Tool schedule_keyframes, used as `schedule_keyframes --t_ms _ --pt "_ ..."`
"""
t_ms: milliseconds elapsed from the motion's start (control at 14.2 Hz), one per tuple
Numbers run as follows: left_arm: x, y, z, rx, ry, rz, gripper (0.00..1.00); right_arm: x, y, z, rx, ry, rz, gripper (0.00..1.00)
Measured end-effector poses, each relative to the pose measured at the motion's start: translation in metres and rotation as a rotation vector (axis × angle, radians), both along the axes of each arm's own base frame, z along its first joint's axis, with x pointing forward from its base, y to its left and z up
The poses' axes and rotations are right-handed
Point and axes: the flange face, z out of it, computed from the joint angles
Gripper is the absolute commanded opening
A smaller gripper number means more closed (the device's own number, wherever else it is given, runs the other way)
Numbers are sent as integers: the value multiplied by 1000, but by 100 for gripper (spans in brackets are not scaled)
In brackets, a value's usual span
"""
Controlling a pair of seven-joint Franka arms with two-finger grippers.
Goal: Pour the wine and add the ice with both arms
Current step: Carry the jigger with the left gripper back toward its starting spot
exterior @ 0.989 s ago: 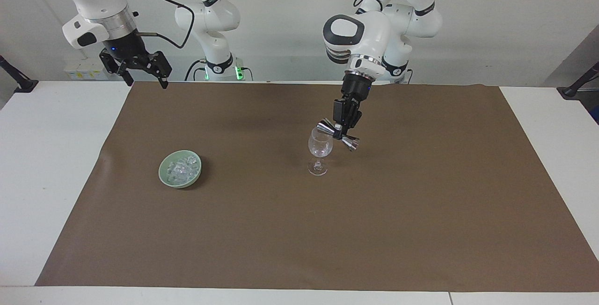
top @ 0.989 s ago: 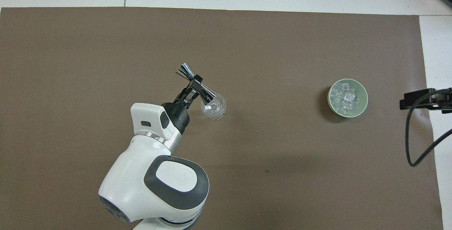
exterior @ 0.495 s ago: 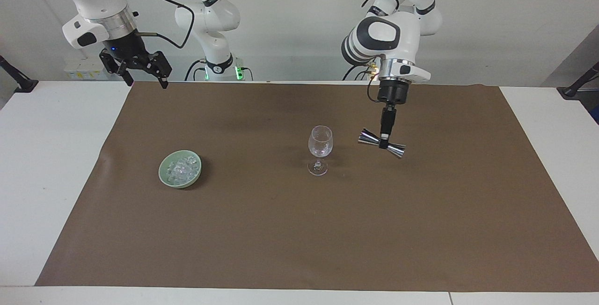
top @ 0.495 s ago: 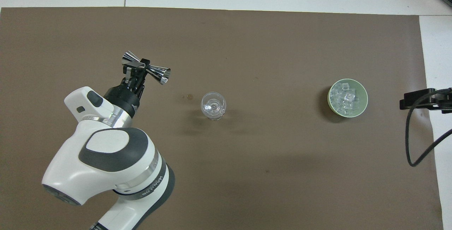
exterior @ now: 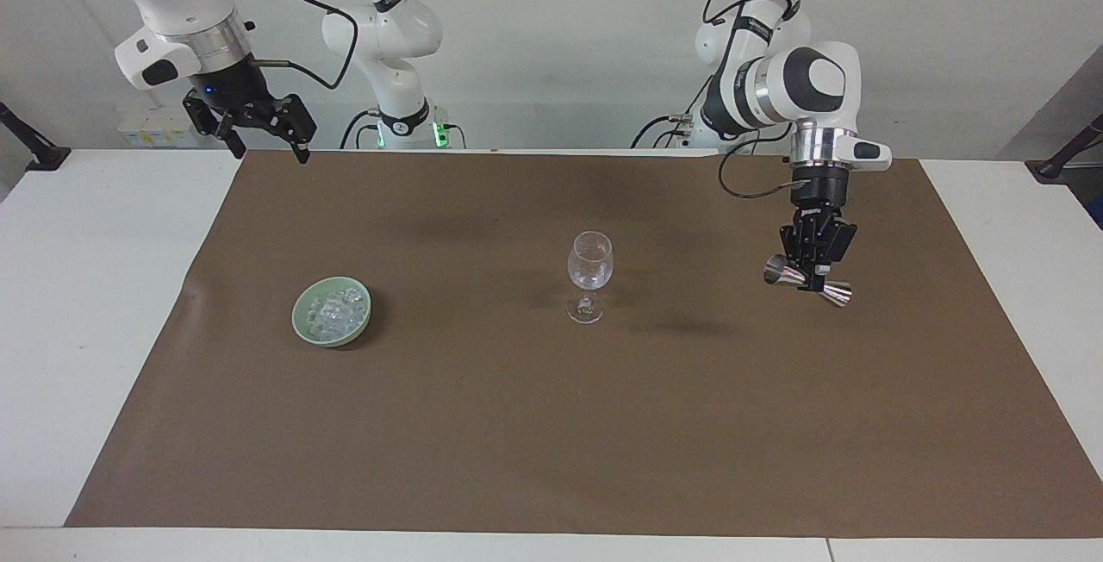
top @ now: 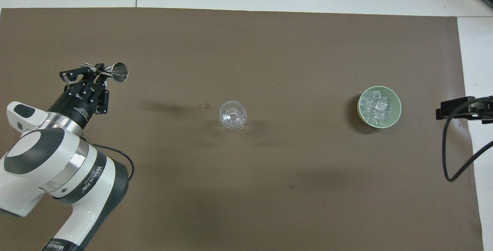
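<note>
Left tool (exterior: 808, 276) up over the mat (exterior: 551, 424) toward its own end of the table (exterior: 77, 329), clamped tight on the jigger (exterior: 806, 279) at its waist, a smooth steel piece I'd guess is slippery. Right tool (exterior: 258, 127) waits, fingers spread and empty, over the mat's side edge. Next out, the glass (exterior: 589, 276): thin, top-heavy, fragile; best taken by the stem. Farther still, ice (exterior: 333, 310) heaped in the bowl (exterior: 303, 318), small, slick cubes, likely better tipped than pinched. No writing legible on any of them.
</note>
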Motion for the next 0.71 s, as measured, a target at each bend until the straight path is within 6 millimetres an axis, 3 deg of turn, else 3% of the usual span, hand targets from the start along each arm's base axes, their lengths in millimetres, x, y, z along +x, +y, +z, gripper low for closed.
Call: schedule_keyframes --t_ms 424,707 --pt "-31 95 -48 -399 61 231 0 0 0 0 0 0 0 100" --pt "-56 145 -72 -611 75 354 0 0 0 0 0 0 0 100"
